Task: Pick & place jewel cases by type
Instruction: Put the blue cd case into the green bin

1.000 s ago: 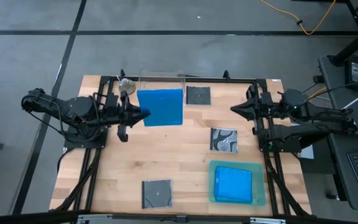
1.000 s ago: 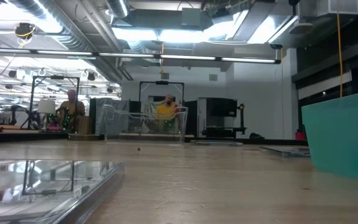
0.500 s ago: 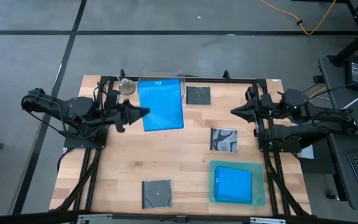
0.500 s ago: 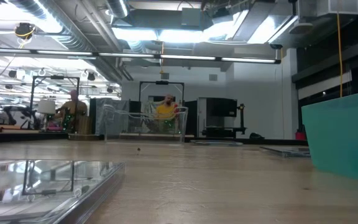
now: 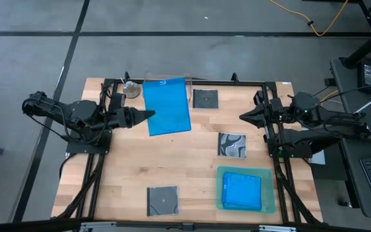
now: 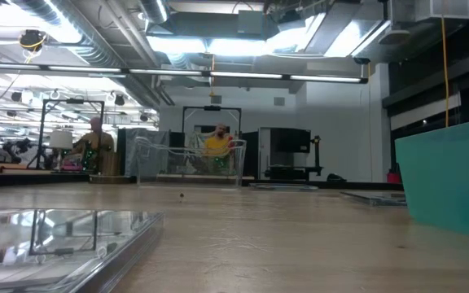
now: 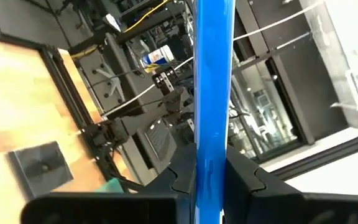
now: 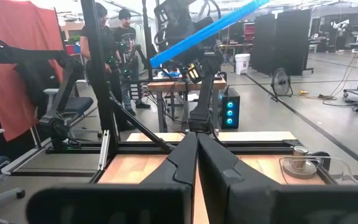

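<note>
My left gripper [image 5: 148,116] is shut on a bright blue jewel case [image 5: 167,106], lifted above the far left of the table beside the clear tub [image 5: 167,80]. In the left wrist view the case [image 7: 213,93] shows edge-on between the fingers. The right wrist view shows it [image 8: 210,28] tilted. A dark square case [image 5: 205,98] lies flat at the far middle, a patterned one [image 5: 232,144] right of centre, another dark one [image 5: 163,200] near the front edge. More blue cases [image 5: 242,191] lie in the green tray [image 5: 269,193]. My right gripper [image 5: 242,115] waits shut at the right. My left gripper pinches the blue case's left edge [image 7: 210,177] between its two fingers [image 7: 247,180], one on each flat face. The fingers come level from the table's left. The case is lifted clear of the table and tilted, sticking out past the fingertips toward the right.
The clear tub [image 6: 190,163] stands at the far edge, partly under the held case. The green tray [image 6: 450,179] sits near the front right. Black frame rails [image 5: 102,167] run along the table's left and right sides. Bare wood [image 5: 185,167] lies in the middle.
My left gripper has rolled about its own axis without shifting place. The blue case has turned with it, tipping flatter as seen from above, its far edge swinging toward the far edge over the clear tub. The grip has stayed shut.
</note>
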Robot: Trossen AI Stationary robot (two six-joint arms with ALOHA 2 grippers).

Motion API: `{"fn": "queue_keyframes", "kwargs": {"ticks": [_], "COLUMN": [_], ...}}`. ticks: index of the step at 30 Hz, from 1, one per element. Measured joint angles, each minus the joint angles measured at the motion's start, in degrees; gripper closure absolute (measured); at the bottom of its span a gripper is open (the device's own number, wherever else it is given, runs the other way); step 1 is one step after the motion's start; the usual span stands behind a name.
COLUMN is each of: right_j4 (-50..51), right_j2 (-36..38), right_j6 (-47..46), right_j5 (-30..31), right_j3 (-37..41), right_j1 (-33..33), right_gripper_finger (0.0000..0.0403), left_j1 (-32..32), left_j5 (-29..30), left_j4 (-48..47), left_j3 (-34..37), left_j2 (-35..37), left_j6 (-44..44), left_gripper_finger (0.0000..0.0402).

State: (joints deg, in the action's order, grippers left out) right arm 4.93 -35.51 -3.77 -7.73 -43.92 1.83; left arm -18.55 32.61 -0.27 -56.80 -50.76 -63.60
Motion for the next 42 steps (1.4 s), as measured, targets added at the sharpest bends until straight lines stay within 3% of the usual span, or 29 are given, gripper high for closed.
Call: {"fn": "queue_keyframes", "kwargs": {"ticks": [6,14,30,38,42], "right_j4": [0.02,0.04,-4.67,-7.54,-7.47], "right_j2": [0.00,0.00,-0.84,-5.01,-6.92], "right_j6": [-0.04,-0.20,-3.12,-8.47,-14.80], "right_j5": [-1.03,-1.61,-4.40,0.32,2.83], "right_j3": [0.00,0.00,0.02,0.02,0.02], "right_j1": [0.00,0.00,0.00,0.00,0.03], "right_gripper_finger": [0.0383,0.0383,0.0383,0.0379,0.0356], "left_j1": [-0.11,-0.11,0.67,5.03,7.24], "left_j5": [-2.11,-4.20,-7.13,-11.18,-12.97], "left_j4": [-1.05,-6.02,-7.63,-6.18,-1.95], "left_j3": [0.02,0.02,0.02,0.02,0.02], "left_j2": [-0.02,-0.02,-1.80,-7.17,-9.37], "left_j6": [-9.13,-9.16,1.65,8.37,13.74], "left_gripper_finger": [0.0367,0.0368,0.0368,0.0368,0.0368]}}
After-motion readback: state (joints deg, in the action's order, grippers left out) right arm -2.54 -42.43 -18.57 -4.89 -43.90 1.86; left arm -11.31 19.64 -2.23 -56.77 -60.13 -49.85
